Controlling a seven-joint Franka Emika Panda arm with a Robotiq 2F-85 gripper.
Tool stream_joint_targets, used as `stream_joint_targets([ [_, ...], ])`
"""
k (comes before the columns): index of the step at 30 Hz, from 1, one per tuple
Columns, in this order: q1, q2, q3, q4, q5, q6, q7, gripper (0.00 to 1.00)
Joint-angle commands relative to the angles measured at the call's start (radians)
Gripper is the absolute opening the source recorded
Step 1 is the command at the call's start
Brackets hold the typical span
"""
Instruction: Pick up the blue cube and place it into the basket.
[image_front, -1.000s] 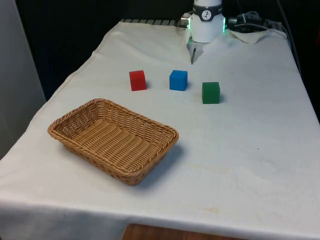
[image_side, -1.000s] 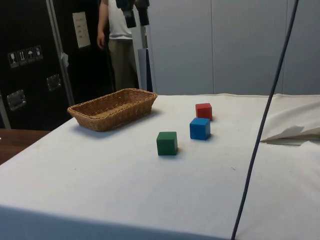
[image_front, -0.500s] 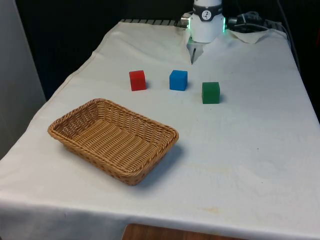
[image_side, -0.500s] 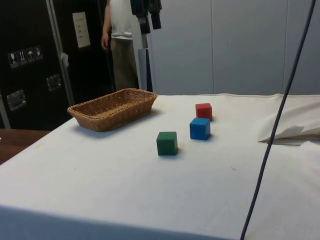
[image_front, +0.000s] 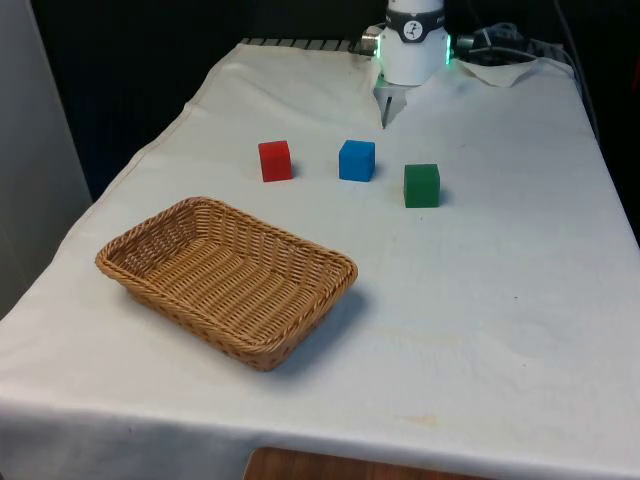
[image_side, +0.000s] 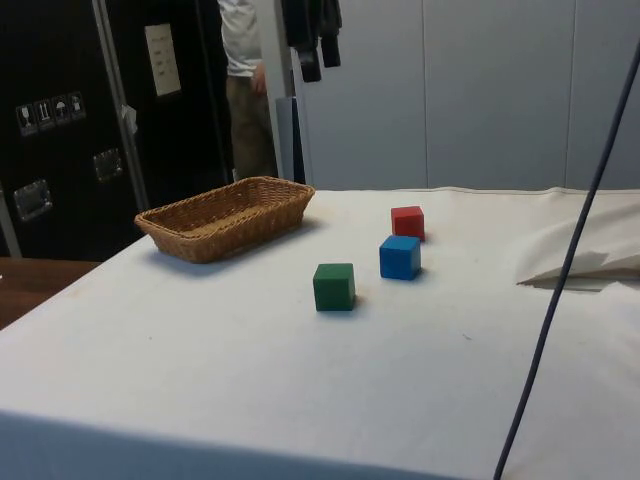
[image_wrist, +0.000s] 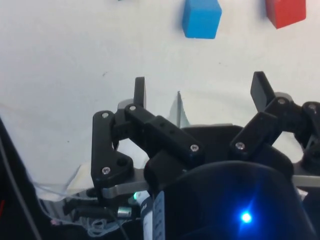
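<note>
Blue cube (image_front: 356, 160), small solid block, sits on the white-cloth table (image_front: 500, 300) in a row of three: red cube (image_front: 275, 160) toward the front view's left, green cube (image_front: 421, 185) toward the front view's right and slightly nearer the camera. All three stand apart, none touching. Woven wicker basket (image_front: 226, 280), rectangular w/ low walls, lies well apart from the row, nearer the camera on the front view's left; nothing in it. Black two-finger gripper (image_wrist: 200, 92) hangs high above the table, well clear of the cubes, in side view near the top edge (image_side: 313, 40). Fingers (image_wrist: 139, 91) spread wide, nothing between them. Wrist view has blue cube (image_wrist: 201, 18) and red cube (image_wrist: 285, 12) on the cloth beyond the fingertips. A person (image_side: 243, 90) stands behind the basket in side view.
</note>
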Motion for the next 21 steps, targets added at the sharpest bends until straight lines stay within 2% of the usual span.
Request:
stream_joint_targets([
  [1,-0.002,-0.017,0.003,-0.025,-0.021,0.026,0.016,1.00],
  [5,-0.004,-0.043,0.002,-0.073,-0.040,0.062,0.026,1.00],
  [7,-0.003,-0.037,0.000,-0.068,-0.029,0.052,0.017,1.00],
  [8,-0.006,-0.055,0.001,-0.090,-0.037,0.075,0.024,1.00],
  [11,-0.008,-0.072,0.002,-0.116,-0.033,0.089,0.022,1.00],
  [14,-0.010,-0.086,-0.003,-0.137,-0.027,0.100,0.014,1.00],
  [15,-0.009,-0.076,0.000,-0.122,-0.028,0.081,0.016,1.00],
  [21,-0.022,-0.121,-0.021,-0.204,-0.009,0.150,-0.016,1.00],
])
